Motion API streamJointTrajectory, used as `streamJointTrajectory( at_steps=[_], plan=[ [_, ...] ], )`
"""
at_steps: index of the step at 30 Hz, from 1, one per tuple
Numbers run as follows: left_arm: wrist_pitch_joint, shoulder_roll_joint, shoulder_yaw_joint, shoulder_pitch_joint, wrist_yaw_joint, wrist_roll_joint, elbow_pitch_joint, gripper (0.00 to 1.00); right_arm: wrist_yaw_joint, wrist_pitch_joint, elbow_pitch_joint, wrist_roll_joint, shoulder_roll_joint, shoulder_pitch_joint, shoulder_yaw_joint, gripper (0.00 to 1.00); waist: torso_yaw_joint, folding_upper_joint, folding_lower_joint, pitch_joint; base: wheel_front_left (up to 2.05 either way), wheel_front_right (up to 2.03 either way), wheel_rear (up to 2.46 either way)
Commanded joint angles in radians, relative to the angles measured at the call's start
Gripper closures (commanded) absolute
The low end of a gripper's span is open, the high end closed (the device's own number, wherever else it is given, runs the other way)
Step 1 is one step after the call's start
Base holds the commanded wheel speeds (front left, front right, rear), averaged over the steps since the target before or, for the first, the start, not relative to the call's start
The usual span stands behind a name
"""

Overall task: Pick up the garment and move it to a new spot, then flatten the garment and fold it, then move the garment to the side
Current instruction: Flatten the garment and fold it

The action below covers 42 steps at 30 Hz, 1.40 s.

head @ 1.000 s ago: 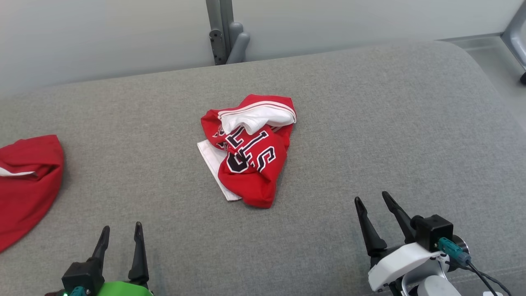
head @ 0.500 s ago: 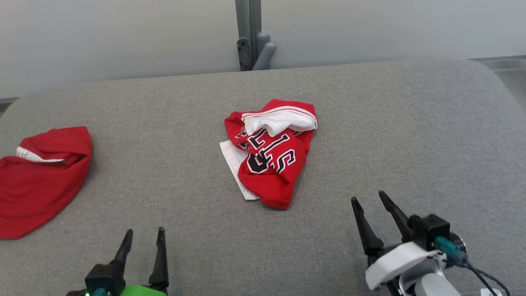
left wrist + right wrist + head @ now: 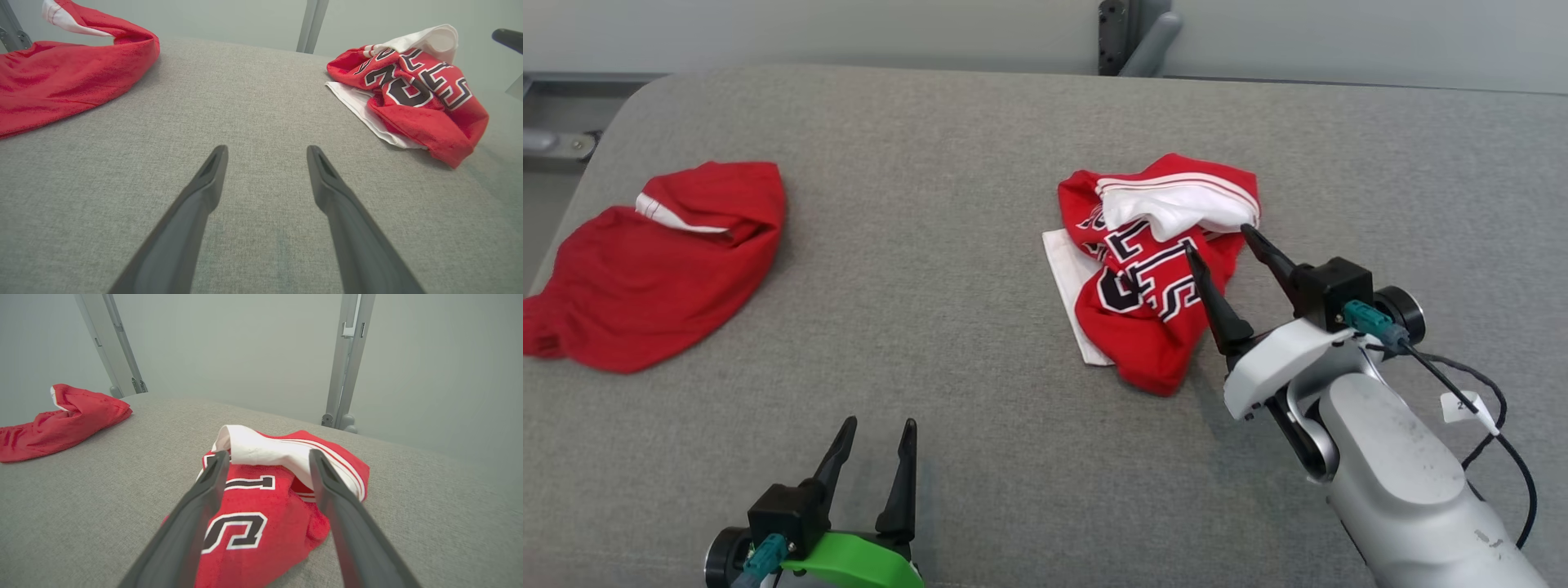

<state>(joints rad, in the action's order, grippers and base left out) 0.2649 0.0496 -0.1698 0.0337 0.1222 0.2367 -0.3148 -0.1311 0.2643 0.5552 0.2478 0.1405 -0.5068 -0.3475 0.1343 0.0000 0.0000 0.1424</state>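
Lining up for the first grab: the crumpled red jersey with white trim and black lettering (image 3: 1147, 282) sits mid-way along the grey fabric-covered bench (image 3: 947, 147), to the left at 9 o'clock of the right jaws. They're spread wide, tips over its 3 o'clock edge, can't tell if touching. The heap runs roughly 12-to-6 in the head view. The left jaws, also spread, sit well apart with the jersey at their 2 o'clock, so right's nearer imo.

right gripper (image 3: 1218, 239): two long black tapered fingers (image 3: 1217, 306), black block (image 3: 1335, 287), teal connector (image 3: 1368, 320), black cable (image 3: 1515, 457) with white tag (image 3: 1462, 406), white wrist shell (image 3: 1282, 359), scuffed grey forearm (image 3: 1405, 482). left gripper (image 3: 879, 422): same fingers, bright green shell (image 3: 858, 563), teal plug (image 3: 765, 554).
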Motion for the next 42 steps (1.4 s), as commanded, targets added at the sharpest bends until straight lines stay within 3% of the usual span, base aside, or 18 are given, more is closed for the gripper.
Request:
streamJointTrajectory(
  at_steps=[1,11,12,13,14,20,33,42],
  plan=[
    [-0.001,0.002,-0.005,0.017,0.001,0.010,-0.006,0.00,0.001,0.000,0.026,0.006,0.006,-0.029,-0.004,0.00,0.085,0.0000,0.0000,0.072,0.00,0.00,0.00],
    [-0.001,0.002,-0.046,0.052,-0.004,0.029,-0.004,0.00,0.001,0.000,0.183,-0.043,0.013,-0.175,-0.010,0.00,0.143,0.0000,0.0000,0.129,0.00,0.00,0.00],
    [-0.001,0.002,-0.052,0.055,-0.003,0.023,-0.004,0.00,0.001,0.000,0.201,-0.045,0.015,-0.191,-0.008,0.18,0.145,0.0000,0.0000,0.134,0.00,0.00,0.00],
    [-0.001,0.002,-0.057,0.059,-0.002,0.021,-0.002,0.00,0.001,0.000,0.219,-0.044,0.015,-0.206,-0.008,0.78,0.146,0.0000,0.0000,0.137,0.00,0.00,0.00],
    [-0.001,0.002,-0.065,0.060,-0.002,0.018,-0.002,0.00,0.001,0.000,0.230,-0.042,0.014,-0.226,-0.010,1.00,0.147,0.0000,0.0000,0.140,0.00,0.00,0.00],
    [-0.001,0.002,-0.082,0.067,-0.005,0.038,-0.001,0.00,0.001,0.000,0.267,-0.036,0.039,-0.298,0.044,1.00,0.140,0.0000,0.0000,0.134,0.00,0.00,0.00],
    [-0.001,0.002,-0.074,0.010,-0.007,0.046,-0.015,0.00,0.001,0.000,0.032,0.053,0.121,-0.266,0.277,1.00,0.031,0.0000,0.0000,0.038,0.00,0.00,0.00],
    [-0.001,0.002,-0.067,-0.002,-0.004,0.051,-0.034,0.00,0.001,-0.017,0.159,0.087,0.088,-0.079,0.328,1.00,-0.043,0.0000,0.0000,0.008,0.00,0.00,0.00]
  ],
)
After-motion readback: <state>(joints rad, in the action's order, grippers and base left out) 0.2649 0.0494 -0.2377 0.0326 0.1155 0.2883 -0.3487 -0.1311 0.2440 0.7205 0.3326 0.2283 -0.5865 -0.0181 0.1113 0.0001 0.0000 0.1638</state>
